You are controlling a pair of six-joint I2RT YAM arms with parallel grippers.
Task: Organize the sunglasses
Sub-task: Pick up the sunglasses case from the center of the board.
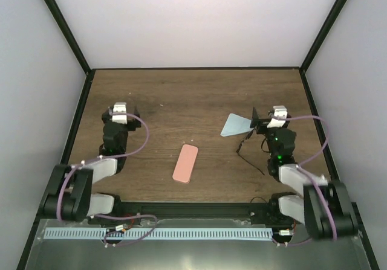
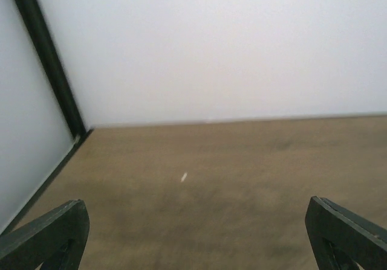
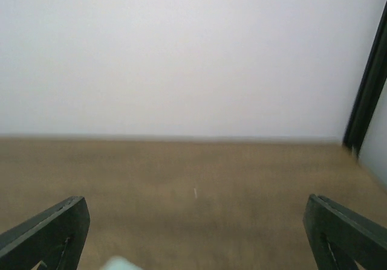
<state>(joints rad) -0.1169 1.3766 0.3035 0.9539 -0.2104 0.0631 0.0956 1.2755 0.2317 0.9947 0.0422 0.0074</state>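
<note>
The sunglasses (image 1: 243,147) are a thin black pair lying on the wooden table just left of my right arm, partly hidden by it. The pink oblong case (image 1: 185,162) lies shut in the middle of the table. A light blue cloth (image 1: 235,125) lies beside my right gripper (image 1: 266,120), and its edge shows at the bottom of the right wrist view (image 3: 118,264). My right gripper (image 3: 193,221) is open and empty. My left gripper (image 1: 123,112) is at the left, far from the case. In its wrist view the left gripper (image 2: 193,221) is open and empty.
White walls with black corner posts (image 1: 66,31) enclose the table on three sides. A small white speck (image 2: 184,176) lies on the wood ahead of the left gripper. Purple cables (image 1: 142,138) loop off both arms.
</note>
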